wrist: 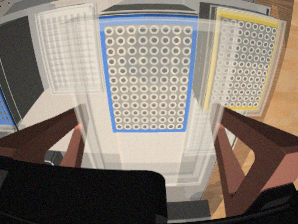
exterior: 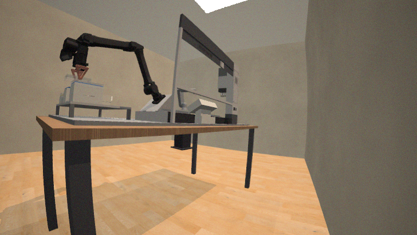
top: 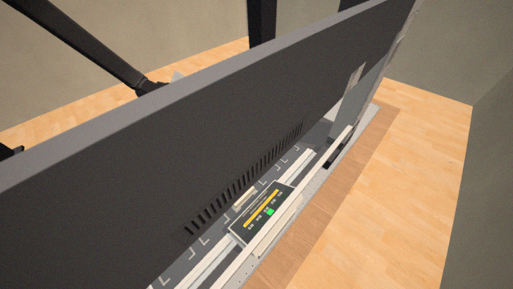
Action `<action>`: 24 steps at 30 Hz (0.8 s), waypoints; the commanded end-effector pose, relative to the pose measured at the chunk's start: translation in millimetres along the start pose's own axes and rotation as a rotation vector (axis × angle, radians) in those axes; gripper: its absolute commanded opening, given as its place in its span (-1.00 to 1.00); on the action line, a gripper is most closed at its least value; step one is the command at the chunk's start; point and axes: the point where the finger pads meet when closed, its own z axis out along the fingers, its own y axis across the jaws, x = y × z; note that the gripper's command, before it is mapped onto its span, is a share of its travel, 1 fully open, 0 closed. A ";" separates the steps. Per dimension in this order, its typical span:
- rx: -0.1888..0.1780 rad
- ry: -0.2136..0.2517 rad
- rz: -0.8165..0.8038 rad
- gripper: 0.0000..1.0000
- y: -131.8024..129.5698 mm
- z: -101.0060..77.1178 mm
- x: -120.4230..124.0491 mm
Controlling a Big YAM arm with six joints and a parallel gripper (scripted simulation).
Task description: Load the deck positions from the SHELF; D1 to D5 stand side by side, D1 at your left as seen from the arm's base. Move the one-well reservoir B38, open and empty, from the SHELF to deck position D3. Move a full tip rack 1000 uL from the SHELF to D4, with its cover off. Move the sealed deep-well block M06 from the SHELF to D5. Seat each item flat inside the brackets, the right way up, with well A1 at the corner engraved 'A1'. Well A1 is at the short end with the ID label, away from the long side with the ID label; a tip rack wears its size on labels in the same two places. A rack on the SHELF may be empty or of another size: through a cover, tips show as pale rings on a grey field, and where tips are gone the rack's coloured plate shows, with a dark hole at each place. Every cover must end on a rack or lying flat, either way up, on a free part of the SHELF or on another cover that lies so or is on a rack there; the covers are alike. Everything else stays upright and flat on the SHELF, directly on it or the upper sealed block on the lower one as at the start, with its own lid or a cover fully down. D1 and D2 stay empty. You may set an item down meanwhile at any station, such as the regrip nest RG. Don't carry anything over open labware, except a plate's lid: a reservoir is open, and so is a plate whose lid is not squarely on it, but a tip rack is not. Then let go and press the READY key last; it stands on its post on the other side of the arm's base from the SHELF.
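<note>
Beige walls and wood flooring surround the wooden counter (exterior: 122, 132). A dark gantry panel (top: 172, 150) blocks most of the top view. Deck screen (top: 263, 211) text is unreadable. Above the shelf (exterior: 87, 105), the pincer (wrist: 149, 139), spread wide, grips a clear cover (wrist: 148, 156) over the blue-plated tip rack (wrist: 148, 70), full of pale rings.

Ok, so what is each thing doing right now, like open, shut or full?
hand: shut on the clear cover.
clear cover: held up over the blue rack.
blue rack: uncovered, pale tip rings in every place that shows.
yellow rack: flat on the shelf; fullness unclear.
</note>
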 end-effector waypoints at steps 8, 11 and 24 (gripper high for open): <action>-0.017 -0.063 0.013 -1.00 2.9 -29.4 7.0; -0.017 -0.062 0.013 -1.00 2.8 -28.2 22.0; -0.017 -0.058 0.014 -1.00 2.5 -24.0 77.0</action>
